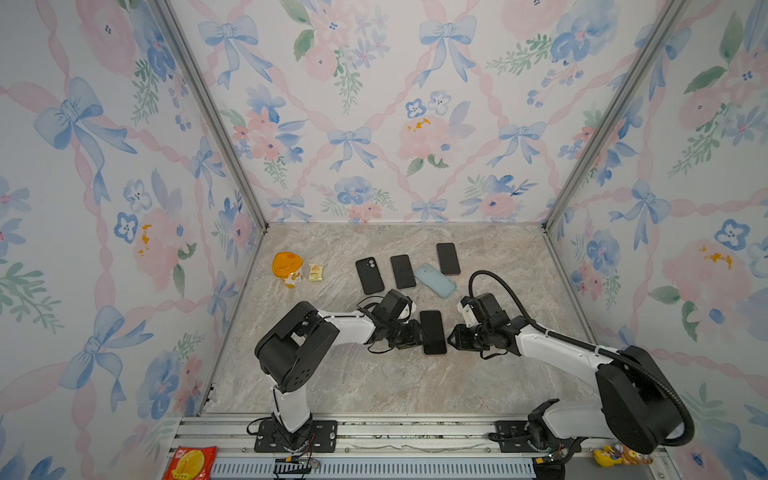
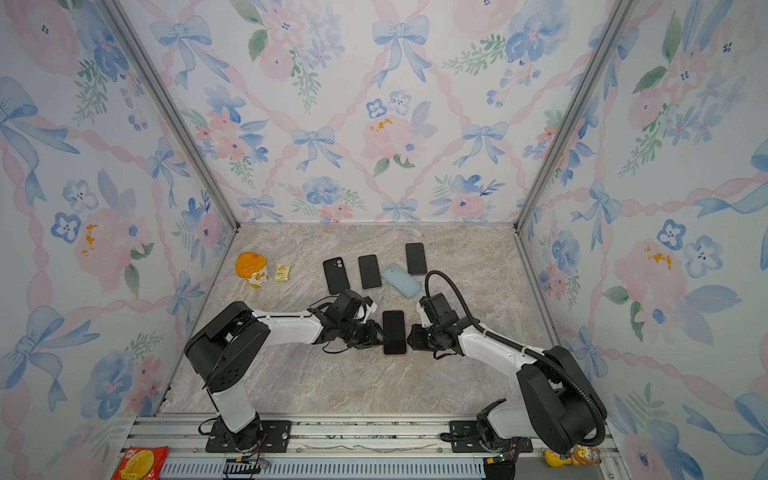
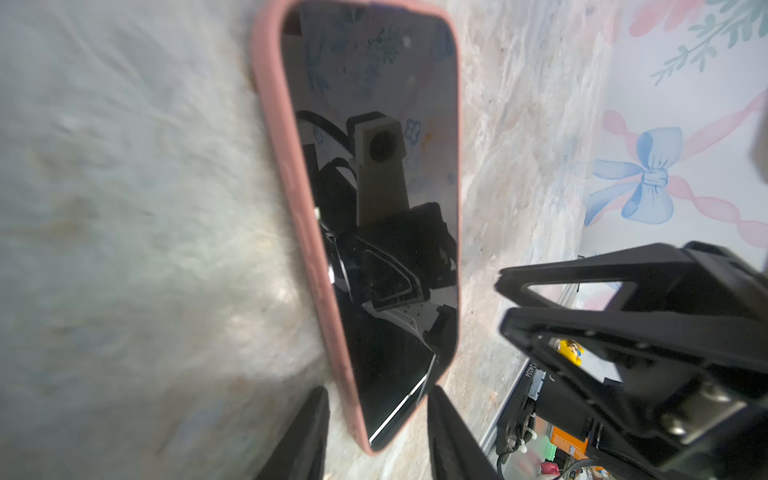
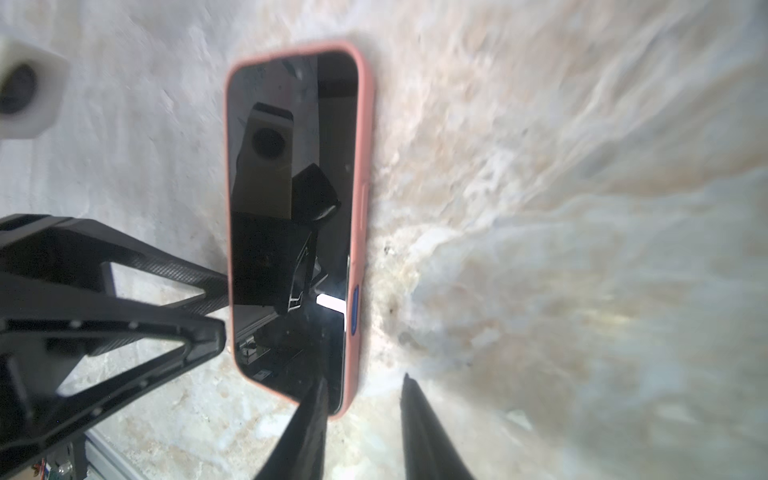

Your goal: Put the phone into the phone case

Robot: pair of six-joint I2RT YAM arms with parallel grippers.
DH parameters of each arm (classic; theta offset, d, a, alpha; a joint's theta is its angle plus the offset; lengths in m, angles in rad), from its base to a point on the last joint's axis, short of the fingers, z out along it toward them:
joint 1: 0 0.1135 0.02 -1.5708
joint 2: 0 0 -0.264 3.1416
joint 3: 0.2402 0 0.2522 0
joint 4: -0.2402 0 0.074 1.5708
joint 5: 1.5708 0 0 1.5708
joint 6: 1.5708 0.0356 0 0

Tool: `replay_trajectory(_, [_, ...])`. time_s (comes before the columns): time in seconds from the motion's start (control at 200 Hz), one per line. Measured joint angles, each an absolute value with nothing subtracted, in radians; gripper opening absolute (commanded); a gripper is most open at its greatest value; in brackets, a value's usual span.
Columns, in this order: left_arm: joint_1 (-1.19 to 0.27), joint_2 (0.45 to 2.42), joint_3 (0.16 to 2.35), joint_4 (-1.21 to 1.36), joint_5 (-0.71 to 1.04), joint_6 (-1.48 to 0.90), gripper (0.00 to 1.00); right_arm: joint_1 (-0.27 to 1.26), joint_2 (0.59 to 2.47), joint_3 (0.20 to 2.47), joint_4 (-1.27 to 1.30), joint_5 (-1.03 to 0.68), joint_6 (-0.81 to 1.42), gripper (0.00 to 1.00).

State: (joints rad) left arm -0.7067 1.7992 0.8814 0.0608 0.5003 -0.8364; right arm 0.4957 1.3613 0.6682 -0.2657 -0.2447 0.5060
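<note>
My left arm (image 1: 345, 322) rises from the rail at the worktop's (image 1: 374, 382) front edge and folds at a high elbow on the left. Its forearm runs rightward to the middle, wrist bent down. My right arm (image 1: 557, 345) mirrors it: elbow near the front right corner, forearm slanting leftward and a little back, wrist dipped toward the same spot.

Between the two wrists lies the phone (image 1: 433, 332), flat and screen up near the middle of the worktop, its long sides running front to back. It sits inside the pink phone case (image 3: 295, 187), whose rim shows all around the dark glass in the right wrist view.

My left jaws stand partly open. In the right wrist view their fingertips (image 4: 216, 291) meet the case's left long side, toward its front end. They touch it, and I see nothing clasped between them. In the left wrist view my two fingers (image 3: 313, 432) stand apart, with the phone's front corner showing in the gap.

My right jaws are also partly open and hold nothing. Seen from the left wrist, their fingertips (image 3: 511, 286) sit just beside the phone's right long side, a strip of worktop between. In the right wrist view one finger (image 4: 309, 424) crosses over the phone's front corner and the other hangs over worktop. Whether the first touches the glass I cannot tell.
</note>
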Motion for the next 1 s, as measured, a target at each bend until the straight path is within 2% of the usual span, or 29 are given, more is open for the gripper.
replay_trajectory(0.18, [-0.624, 1.859, 0.979, 0.004, 0.495, -0.791, 0.43, 0.450, 1.463, 0.790, -0.243, -0.276, 0.466, 0.35])
replay_trajectory(0.445, [-0.614, 1.924, 1.060, -0.017, 0.535, -0.772, 0.42, 0.444, 1.640, 0.871, -0.210, -0.323, 0.452, 0.35])
replay_trajectory(0.72, [-0.628, 1.948, 1.081, -0.017, 0.573, -0.769, 0.41, 0.446, 1.720, 0.894, -0.163, -0.352, 0.456, 0.35])
replay_trajectory(1.0, [-0.635, 1.971, 1.110, -0.029, 0.592, -0.769, 0.39, 0.448, 1.742, 0.916, -0.162, -0.326, 0.456, 0.28])
